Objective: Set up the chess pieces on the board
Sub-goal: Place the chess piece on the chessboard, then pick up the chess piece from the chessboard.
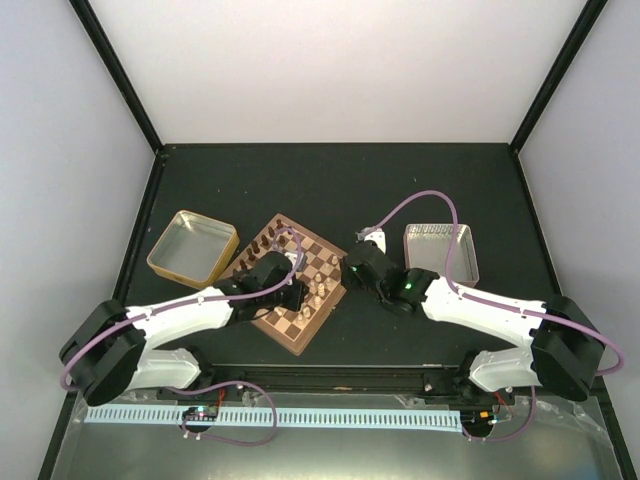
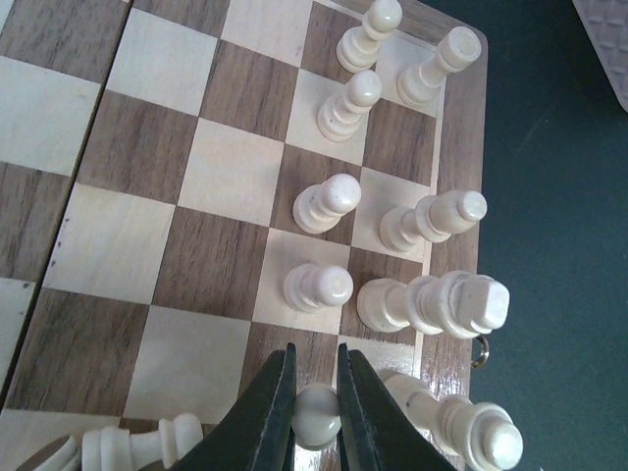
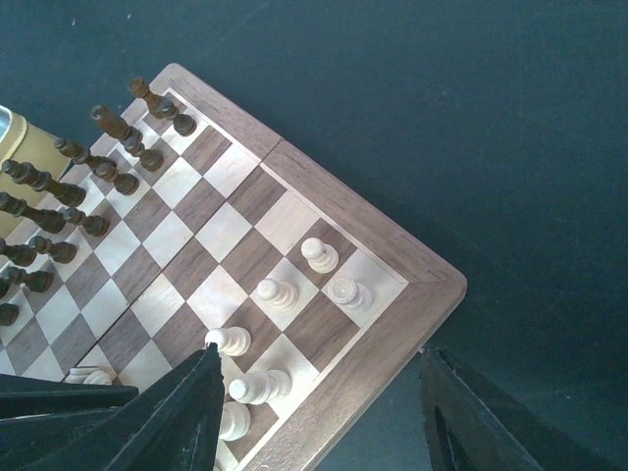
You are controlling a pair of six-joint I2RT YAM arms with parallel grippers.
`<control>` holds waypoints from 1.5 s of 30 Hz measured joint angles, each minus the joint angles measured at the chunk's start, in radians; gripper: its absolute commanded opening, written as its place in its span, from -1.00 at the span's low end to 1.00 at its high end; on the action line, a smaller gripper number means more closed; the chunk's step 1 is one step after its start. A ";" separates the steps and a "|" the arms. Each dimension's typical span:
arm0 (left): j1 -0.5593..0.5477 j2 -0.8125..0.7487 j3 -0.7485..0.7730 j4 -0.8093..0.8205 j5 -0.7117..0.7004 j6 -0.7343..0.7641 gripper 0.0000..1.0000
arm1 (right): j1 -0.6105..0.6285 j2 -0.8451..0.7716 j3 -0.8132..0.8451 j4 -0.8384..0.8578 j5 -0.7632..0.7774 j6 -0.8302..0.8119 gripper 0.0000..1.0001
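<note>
The board [image 1: 283,325] lies mid-table, turned diagonally. Dark pieces [image 1: 262,241] stand along its far-left side, as the right wrist view [image 3: 98,182] also shows. Pale pieces [image 1: 320,281] stand along its right side. My left gripper [image 1: 291,291] is over the board's right part. In the left wrist view it [image 2: 315,353] is shut on a pale pawn [image 2: 317,414] standing on a square by the rim, with other pale pieces [image 2: 324,203] beyond it. My right gripper [image 1: 352,270] hangs part open and empty above the board's right corner [image 3: 432,285], near pale pawns [image 3: 277,292].
A gold-tan metal tray [image 1: 190,246] sits left of the board. A pinkish-grey rectangular tray [image 1: 441,254] sits to the right, behind my right arm. Pale walls edge the dark table at the back and sides.
</note>
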 measured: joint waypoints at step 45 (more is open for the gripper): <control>0.258 -0.327 0.052 -0.304 -0.010 -0.099 -0.46 | 0.039 0.282 0.411 -0.118 -0.275 -0.348 -0.18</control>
